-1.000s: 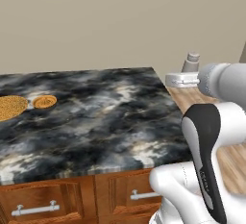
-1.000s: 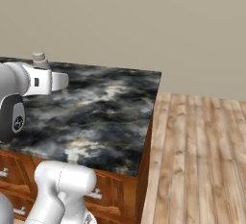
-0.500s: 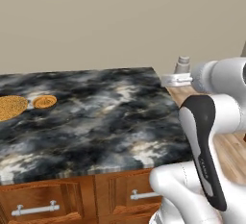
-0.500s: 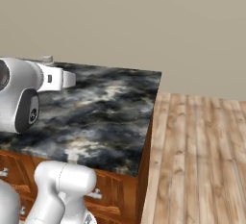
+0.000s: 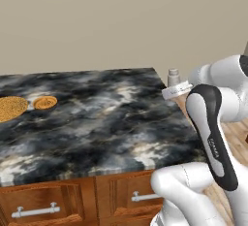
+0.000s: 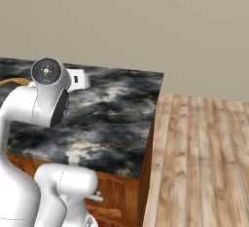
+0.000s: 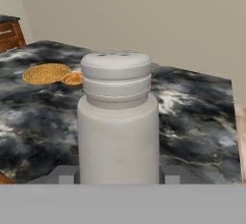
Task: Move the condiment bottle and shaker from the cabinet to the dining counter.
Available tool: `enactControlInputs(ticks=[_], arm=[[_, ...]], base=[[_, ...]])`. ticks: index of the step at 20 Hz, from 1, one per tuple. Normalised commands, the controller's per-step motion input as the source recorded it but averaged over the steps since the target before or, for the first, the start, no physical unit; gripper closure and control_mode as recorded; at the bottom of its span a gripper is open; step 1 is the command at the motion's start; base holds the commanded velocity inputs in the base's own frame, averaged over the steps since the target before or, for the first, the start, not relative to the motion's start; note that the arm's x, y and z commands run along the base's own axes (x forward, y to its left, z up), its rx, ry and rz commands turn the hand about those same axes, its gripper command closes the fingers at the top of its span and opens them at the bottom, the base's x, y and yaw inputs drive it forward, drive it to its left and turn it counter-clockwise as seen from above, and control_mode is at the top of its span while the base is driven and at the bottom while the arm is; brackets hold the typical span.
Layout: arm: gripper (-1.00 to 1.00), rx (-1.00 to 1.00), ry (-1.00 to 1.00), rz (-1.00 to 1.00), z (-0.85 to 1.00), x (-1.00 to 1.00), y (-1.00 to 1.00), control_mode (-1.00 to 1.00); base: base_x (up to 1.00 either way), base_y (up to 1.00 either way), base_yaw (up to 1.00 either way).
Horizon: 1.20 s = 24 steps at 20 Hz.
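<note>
Shaker [image 7: 118, 122] sits upright in the claw [image 7: 118, 172], pale grey-white cyl. w/ ribbed cap and small holes on top. In hand view it stands dead centre, finger tips [image 7: 67, 174] at its 9 and 3 o'clock, low on the body, pressed to both sides: claw clamped on shaker. In left base view the shaker [image 5: 173, 77] shows as a small cap poking above the white hand, just past the desk's right edge, at approx 2 o'clock from desk centre; whether it's over stone or over floor I can't tell.

Arm pose: base low, lower link rises, dark-striped forearm tilts up, wrist folds back toward the wall, hand roughly level so shaker stays vertical. In right base view the elbow joint bulks at left and the hand pokes out at its 3 o'clock over the desk [image 6: 112, 119].

Desk [image 5: 97, 123] = black-grey marbled top on brown wood base w/ drawers and grey bar handles [image 5: 38, 212]. Two flat golden-orange rounds [image 5: 12, 107] lie near its left edge, at 9 o'clock, well apart from the claw; the smaller one [image 5: 45, 102] is just beside the big one. Plank floor [image 6: 204, 162] runs at right of desk; plain beige wall [image 5: 121, 21] behind.
</note>
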Motion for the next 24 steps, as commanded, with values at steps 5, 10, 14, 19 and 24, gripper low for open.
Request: enactControlInputs(ticks=[5, 10, 14, 19, 24], arm=[[1.00, -0.04, 0.11, 0.24, -0.42, 0.28, -0.20, -1.00], [1.00, 0.00, 0.06, 0.10, -0.53, 0.35, -0.25, -1.00], [1.00, 0.00, 0.11, 0.08, -0.71, 0.43, -0.21, -1.00], [1.00, 0.00, 0.09, 0.07, -0.72, 0.46, -0.18, -1.00], [1.00, 0.03, 0.01, 0.00, -0.59, 0.33, 0.00, -1.00]], base=[[0.00, 0.00, 0.00], [0.00, 0.00, 0.00], [0.00, 0.00, 0.00], [0.00, 0.00, 0.00], [0.00, 0.00, 0.00]])
